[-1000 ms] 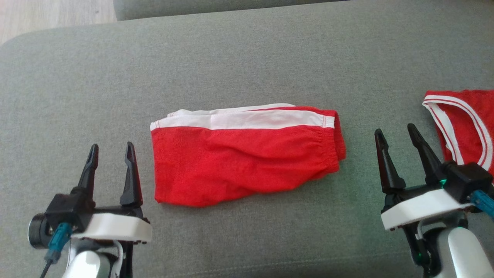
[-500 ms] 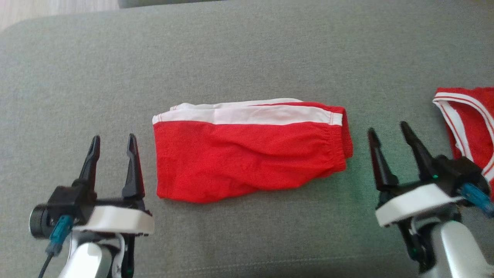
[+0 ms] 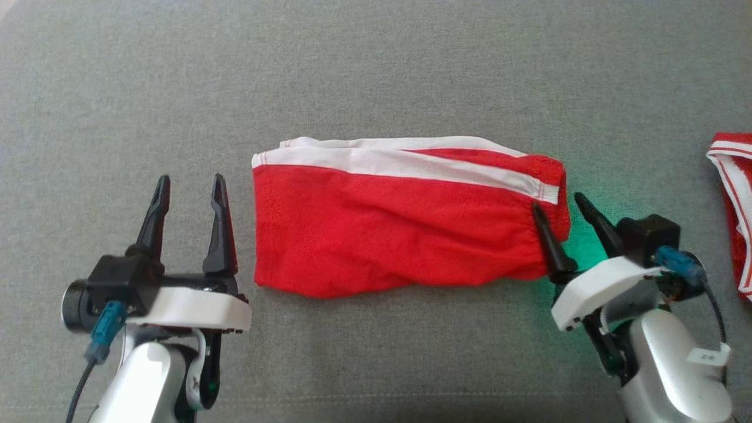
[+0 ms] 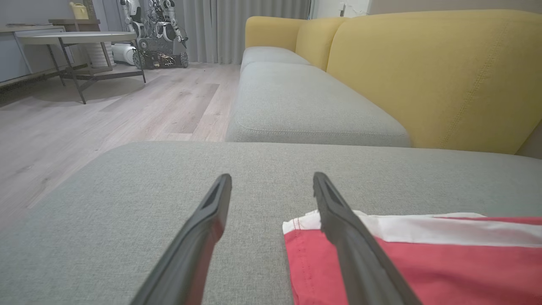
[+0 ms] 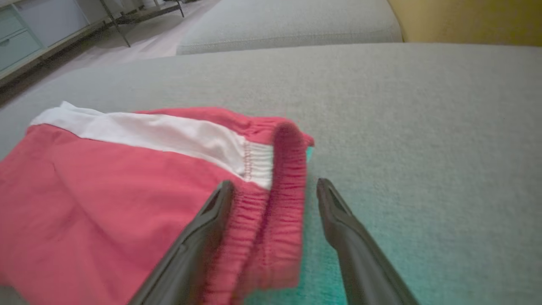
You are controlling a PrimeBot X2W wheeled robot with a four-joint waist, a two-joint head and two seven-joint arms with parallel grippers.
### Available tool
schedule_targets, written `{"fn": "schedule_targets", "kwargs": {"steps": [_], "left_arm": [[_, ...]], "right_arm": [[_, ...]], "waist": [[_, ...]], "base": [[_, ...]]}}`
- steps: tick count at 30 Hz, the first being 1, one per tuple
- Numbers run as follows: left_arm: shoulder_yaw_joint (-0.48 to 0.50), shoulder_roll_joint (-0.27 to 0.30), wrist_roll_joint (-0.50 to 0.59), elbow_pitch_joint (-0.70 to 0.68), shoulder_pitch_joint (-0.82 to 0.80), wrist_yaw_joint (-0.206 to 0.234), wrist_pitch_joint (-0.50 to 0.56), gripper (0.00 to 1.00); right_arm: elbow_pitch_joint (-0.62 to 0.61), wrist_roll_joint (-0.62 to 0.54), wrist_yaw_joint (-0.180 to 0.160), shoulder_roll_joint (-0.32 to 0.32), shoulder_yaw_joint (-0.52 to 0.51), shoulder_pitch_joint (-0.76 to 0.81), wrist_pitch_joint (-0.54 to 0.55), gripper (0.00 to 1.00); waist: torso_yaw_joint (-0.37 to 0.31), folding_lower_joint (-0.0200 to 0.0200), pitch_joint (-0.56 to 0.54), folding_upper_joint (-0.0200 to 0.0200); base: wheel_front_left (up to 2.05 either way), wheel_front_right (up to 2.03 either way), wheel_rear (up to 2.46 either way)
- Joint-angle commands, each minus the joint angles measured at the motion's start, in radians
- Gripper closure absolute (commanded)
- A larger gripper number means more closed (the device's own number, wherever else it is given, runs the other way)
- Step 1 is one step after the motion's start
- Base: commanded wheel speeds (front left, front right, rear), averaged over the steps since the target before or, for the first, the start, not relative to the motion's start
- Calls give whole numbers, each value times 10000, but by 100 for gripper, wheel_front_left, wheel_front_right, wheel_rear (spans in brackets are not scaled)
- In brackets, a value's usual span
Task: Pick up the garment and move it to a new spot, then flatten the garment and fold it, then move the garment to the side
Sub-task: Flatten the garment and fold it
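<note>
Head view: the folded red shorts [image 3: 405, 223] lie mid-frame on the grey seat cushion [image 3: 376, 70]. At 8 o'clock the left tool [image 3: 191, 179] stands open just beside the hem. At 4 o'clock the right tool [image 3: 557, 202], also open, straddles the elastic waistband [image 3: 555, 194]. A second red garment [image 3: 734, 205] is cut off at 3 o'clock.

Left wrist view: the hem corner shows between the fingers, but there is no contact.

Right wrist view: motion blur hides how many layers sit between the fingers. Pinching only one layer would likely unfold the shorts on lifting.
</note>
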Motion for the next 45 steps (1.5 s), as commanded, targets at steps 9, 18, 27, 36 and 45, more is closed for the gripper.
{"fn": "schedule_targets", "kwargs": {"steps": [9,18,27,36,45], "left_arm": [[437,47,184,-298,-418,-27,-118,0],[490,-5,324,-233,-543,-139,-122,0],[561,-75,425,-264,-327,-161,-123,0],[619,-23,425,-291,-148,-199,-123,0],[585,66,510,-222,-87,-170,-123,0]], "right_arm": [[528,1080,-9,-213,541,-465,678,0],[1256,2454,-9,-365,1200,-1019,1252,91],[1366,3304,-9,-876,1437,-861,1195,100],[773,4059,-9,-1812,1299,-403,1398,100],[-656,6998,-9,-1730,939,-518,3207,100]], "waist": [[-4,0,119,0],[48,0,149,0],[-106,0,-154,0],[-391,0,-384,0],[-598,0,-526,0]], "base": [[0,0,0],[0,0,0],[0,0,0],[0,0,0],[0,0,0]]}}
